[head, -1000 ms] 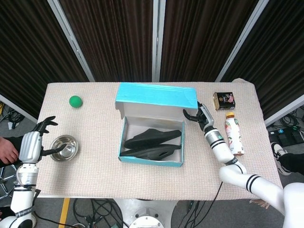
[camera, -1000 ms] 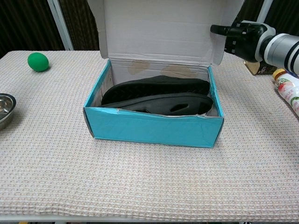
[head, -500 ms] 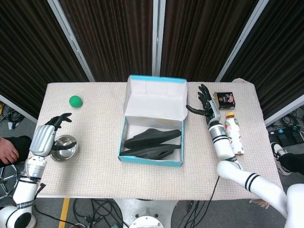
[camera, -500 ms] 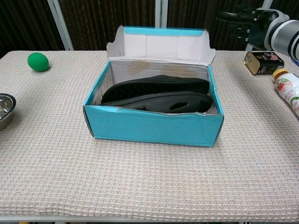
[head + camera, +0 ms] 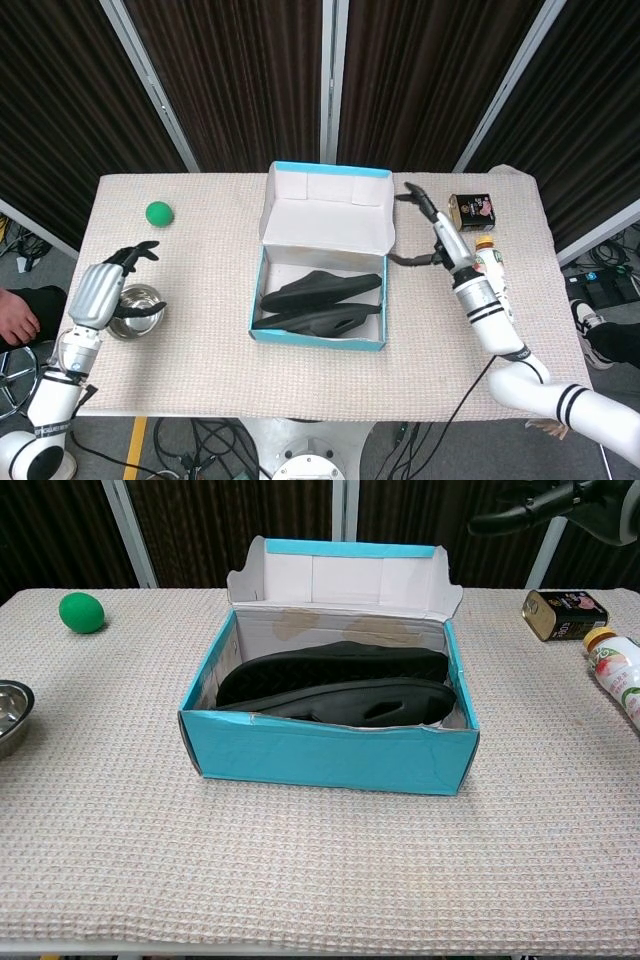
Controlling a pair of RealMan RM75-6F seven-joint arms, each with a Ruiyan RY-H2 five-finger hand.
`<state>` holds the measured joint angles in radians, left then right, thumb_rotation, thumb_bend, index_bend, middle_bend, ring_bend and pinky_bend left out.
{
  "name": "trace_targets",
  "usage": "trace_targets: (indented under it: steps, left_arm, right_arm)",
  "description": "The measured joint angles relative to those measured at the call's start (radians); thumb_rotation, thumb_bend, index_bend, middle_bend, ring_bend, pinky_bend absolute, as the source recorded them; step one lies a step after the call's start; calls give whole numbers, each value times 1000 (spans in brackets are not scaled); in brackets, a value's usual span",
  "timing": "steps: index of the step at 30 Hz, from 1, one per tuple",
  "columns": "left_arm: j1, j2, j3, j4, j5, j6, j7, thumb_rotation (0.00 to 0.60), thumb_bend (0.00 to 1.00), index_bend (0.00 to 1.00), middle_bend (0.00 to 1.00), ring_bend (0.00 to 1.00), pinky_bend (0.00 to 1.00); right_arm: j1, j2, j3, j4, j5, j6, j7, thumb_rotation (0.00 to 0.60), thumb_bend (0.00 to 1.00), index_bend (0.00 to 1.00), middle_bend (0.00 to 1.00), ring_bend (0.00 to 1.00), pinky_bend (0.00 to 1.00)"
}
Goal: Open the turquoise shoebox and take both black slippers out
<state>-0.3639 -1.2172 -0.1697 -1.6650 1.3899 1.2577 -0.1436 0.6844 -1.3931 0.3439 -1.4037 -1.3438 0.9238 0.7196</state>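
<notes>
Chest view: right hand [image 5: 560, 498] cut by the top edge, only dark fingers show. Round steel bowl [image 5: 10, 715] clipped at left edge, white plastic drink bottle [image 5: 620, 675] at right. Two black slippers [image 5: 340, 685] overlap; turquoise cardboard shoebox [image 5: 325, 750] hides their lower parts.

Matt cardboard shoebox [image 5: 330, 750], matt rubbery black slippers [image 5: 340, 685], shiny metal bowl [image 5: 135, 311], coarse woven tablecloth [image 5: 300, 860].
</notes>
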Motion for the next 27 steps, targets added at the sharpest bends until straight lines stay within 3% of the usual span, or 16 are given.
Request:
trace_targets:
  steps: [4,9,19,27]
  left_arm:
    - [16,-5,19,-1,12,21,5,600,0,185,310,234,408]
    - [32,-7,38,4,23,33,-15,600,0,185,310,234,406]
    - [45,-20,62,43,48,41,-68,600,0,185,310,235,379]
    - [56,-28,71,66,55,50,-100,600,0,185,310,234,379]
  right_arm:
    - [50,67,-53,-78,-135,-44,-178,600,0,173,240,96,326]
    - [131,73,-79,-112,-132,-143,-410,600,0,173,231,96,336]
    - [294,-82,-106,-36,77,-289,-824,600,0,173,226,95,339]
    - [386,-207,-113,84,248,-320,-987,600,1,194,238,97,390]
